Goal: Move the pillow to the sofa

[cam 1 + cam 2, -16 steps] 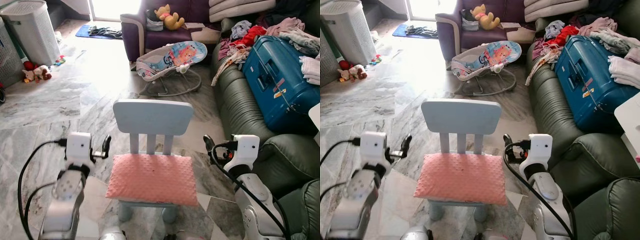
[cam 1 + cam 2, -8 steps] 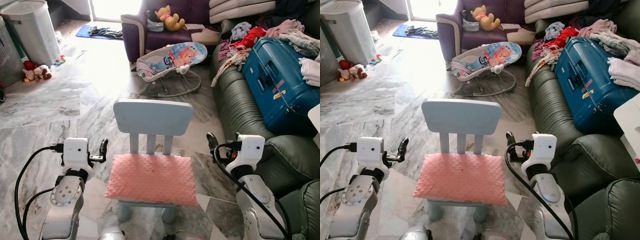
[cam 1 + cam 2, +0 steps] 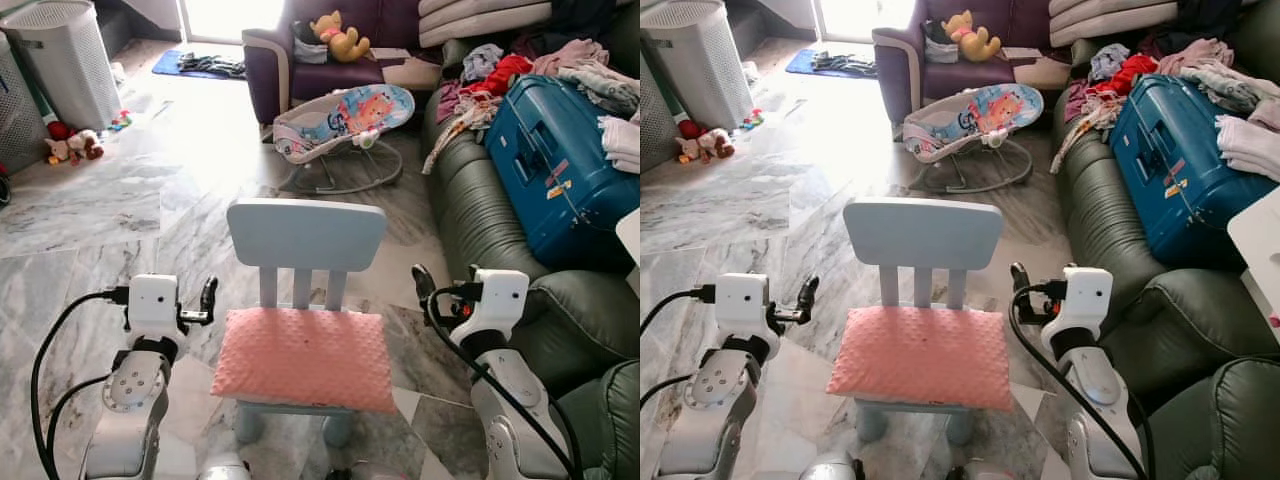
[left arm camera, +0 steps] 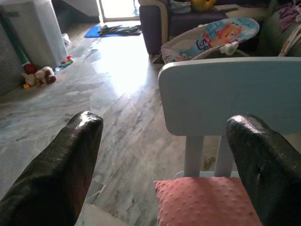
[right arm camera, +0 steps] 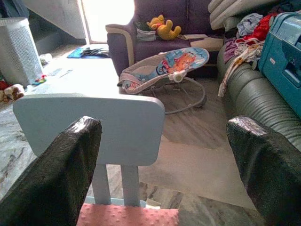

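Note:
A pink dimpled pillow (image 3: 305, 358) lies flat on the seat of a small light-blue chair (image 3: 305, 235) right in front of me. My left gripper (image 3: 208, 296) hovers open just off the pillow's left edge; its black fingers (image 4: 56, 174) frame the chair back in the left wrist view. My right gripper (image 3: 445, 284) stands open off the pillow's right edge, beside the chair; a finger (image 5: 66, 169) shows in the right wrist view. Neither touches the pillow. The dark green sofa (image 3: 480, 215) runs along the right.
A blue suitcase (image 3: 555, 165) and heaped clothes (image 3: 500, 75) cover the sofa's far seats. A baby bouncer (image 3: 345, 120) stands on the marble floor beyond the chair, a purple armchair (image 3: 320, 60) behind it. A white hamper (image 3: 60, 60) and toys (image 3: 70, 145) sit far left.
Both arms have stayed level with the chair seat on either side of the pillow; they barely moved in the last half second. The pillow has not moved.

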### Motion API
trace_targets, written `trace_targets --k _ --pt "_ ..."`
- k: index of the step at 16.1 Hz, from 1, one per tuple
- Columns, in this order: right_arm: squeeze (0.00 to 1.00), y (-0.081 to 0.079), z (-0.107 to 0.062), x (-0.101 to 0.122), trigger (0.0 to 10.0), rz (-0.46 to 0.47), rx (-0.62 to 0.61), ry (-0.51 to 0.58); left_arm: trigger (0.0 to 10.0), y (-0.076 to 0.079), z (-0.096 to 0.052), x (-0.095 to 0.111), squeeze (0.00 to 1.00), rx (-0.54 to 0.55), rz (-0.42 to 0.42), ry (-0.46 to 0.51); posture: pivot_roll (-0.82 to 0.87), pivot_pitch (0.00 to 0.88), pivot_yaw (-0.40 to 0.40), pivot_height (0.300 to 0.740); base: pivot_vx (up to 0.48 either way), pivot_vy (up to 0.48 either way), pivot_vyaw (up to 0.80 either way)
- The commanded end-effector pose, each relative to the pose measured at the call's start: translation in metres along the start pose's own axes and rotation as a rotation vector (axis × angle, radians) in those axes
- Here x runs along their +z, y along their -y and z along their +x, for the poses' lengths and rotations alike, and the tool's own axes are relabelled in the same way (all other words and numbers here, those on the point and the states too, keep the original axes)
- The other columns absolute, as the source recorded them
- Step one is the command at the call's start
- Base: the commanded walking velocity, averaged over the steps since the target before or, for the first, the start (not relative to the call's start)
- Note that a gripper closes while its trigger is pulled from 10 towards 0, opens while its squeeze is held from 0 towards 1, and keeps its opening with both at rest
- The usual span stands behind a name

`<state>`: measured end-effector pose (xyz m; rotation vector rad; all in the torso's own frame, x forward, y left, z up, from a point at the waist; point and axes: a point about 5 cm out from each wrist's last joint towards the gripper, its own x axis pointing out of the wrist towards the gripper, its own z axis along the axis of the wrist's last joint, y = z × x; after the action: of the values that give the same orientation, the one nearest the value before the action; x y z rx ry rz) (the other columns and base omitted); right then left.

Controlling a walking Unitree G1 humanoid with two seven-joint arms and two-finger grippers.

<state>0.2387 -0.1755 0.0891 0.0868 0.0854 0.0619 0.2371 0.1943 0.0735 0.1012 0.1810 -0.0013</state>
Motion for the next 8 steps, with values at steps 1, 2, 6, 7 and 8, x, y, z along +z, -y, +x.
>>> trace_targets --k 1,2,6,7,8 --pt "0.0 0.001 0.001 0.002 10.0 0.005 0.005 0.012 10.0 0.001 0.002 0.005 0.0 -0.011 0.006 0.016 -0.01 0.0 -0.058 0.7 0.0 0.0 0.0" --pt "0.0 0.001 0.001 0.002 10.0 0.005 0.005 0.013 10.0 0.001 0.002 0.005 0.0 -0.011 0.006 0.017 -0.01 0.0 -0.058 0.695 0.0 0.0 0.0" --pt "0.0 -0.001 0.005 0.011 10.0 -0.049 -0.019 0.074 10.0 0.001 0.004 0.008 0.0 0.01 0.024 0.043 -0.01 0.0 -0.057 0.68 0.0 0.0 0.0" --pt "0.0 -0.001 0.005 0.012 10.0 -0.063 -0.03 0.081 10.0 -0.001 0.005 0.009 0.0 0.033 0.05 0.06 -0.01 0.0 -0.059 0.68 0.0 0.0 0.0" --pt "0.0 0.0 0.006 0.013 10.0 -0.062 -0.039 0.091 10.0 -0.002 0.005 0.01 0.0 0.05 0.066 0.073 -0.01 0.0 -0.058 0.68 0.0 0.0 0.0"
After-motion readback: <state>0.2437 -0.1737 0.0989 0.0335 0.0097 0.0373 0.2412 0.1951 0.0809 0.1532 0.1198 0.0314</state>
